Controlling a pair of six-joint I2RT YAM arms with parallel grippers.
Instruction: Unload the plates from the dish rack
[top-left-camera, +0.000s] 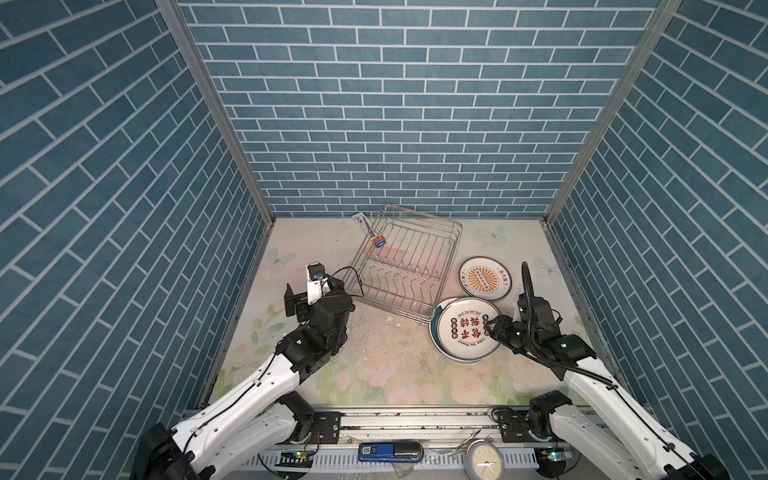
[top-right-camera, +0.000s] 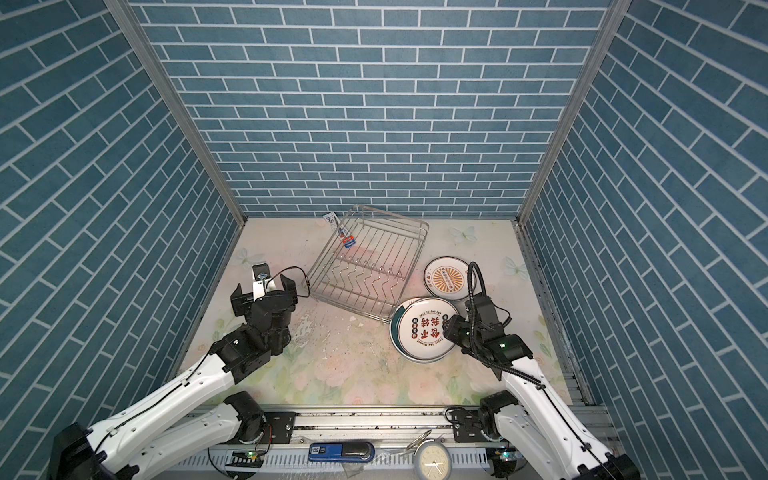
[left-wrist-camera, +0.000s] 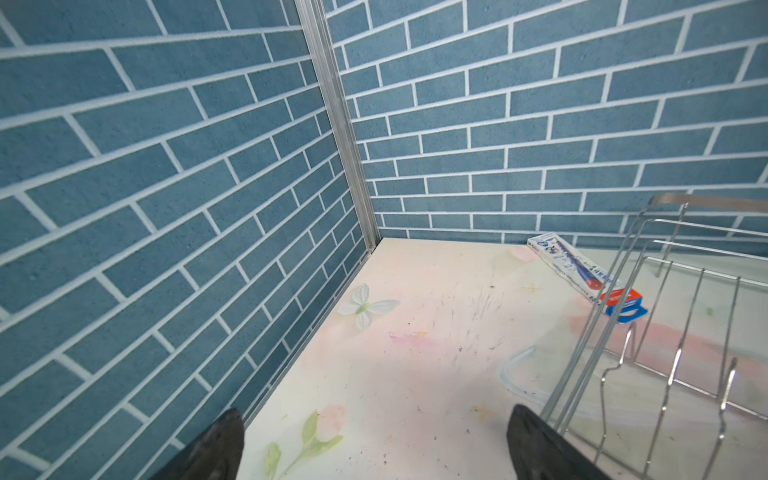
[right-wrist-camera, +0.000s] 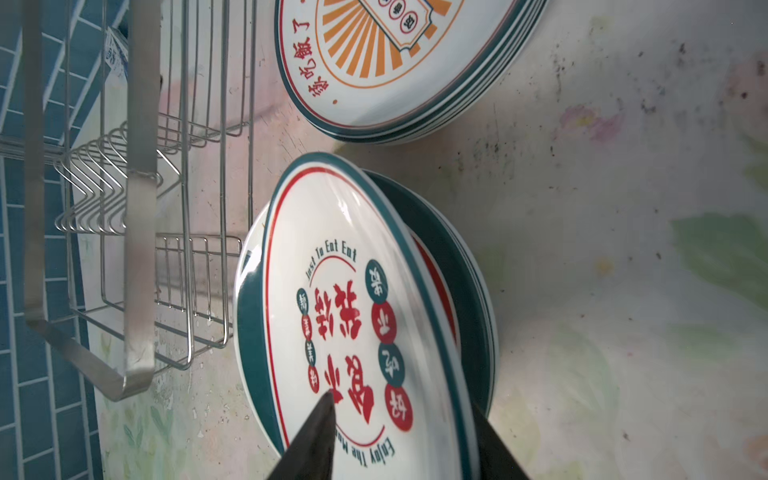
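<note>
The dish rack (top-left-camera: 405, 266) (top-right-camera: 370, 266) (left-wrist-camera: 685, 332) (right-wrist-camera: 141, 208), of silver wire, stands at the back middle with no plates in it. To its right lie two stacks of plates. The farther stack shows an orange sunburst (top-left-camera: 484, 278) (top-right-camera: 449, 277) (right-wrist-camera: 395, 54). The nearer stack's top plate (top-left-camera: 467, 328) (top-right-camera: 426, 328) (right-wrist-camera: 345, 316) bears red characters, sits tilted, and its rim is blurred. My right gripper (top-left-camera: 490, 326) (top-right-camera: 446, 326) (right-wrist-camera: 403, 405) straddles that rim, jaws parted. My left gripper (top-left-camera: 313, 286) (top-right-camera: 264, 289) (left-wrist-camera: 376, 415) is wide open and empty beside the rack's left corner.
A blue-and-white carton (top-left-camera: 368, 230) (left-wrist-camera: 582, 274) lies against the rack's back left side. Blue brick walls close in three sides. On the front rail sit a small clock (top-left-camera: 484, 459) and a blue device (top-left-camera: 388, 451).
</note>
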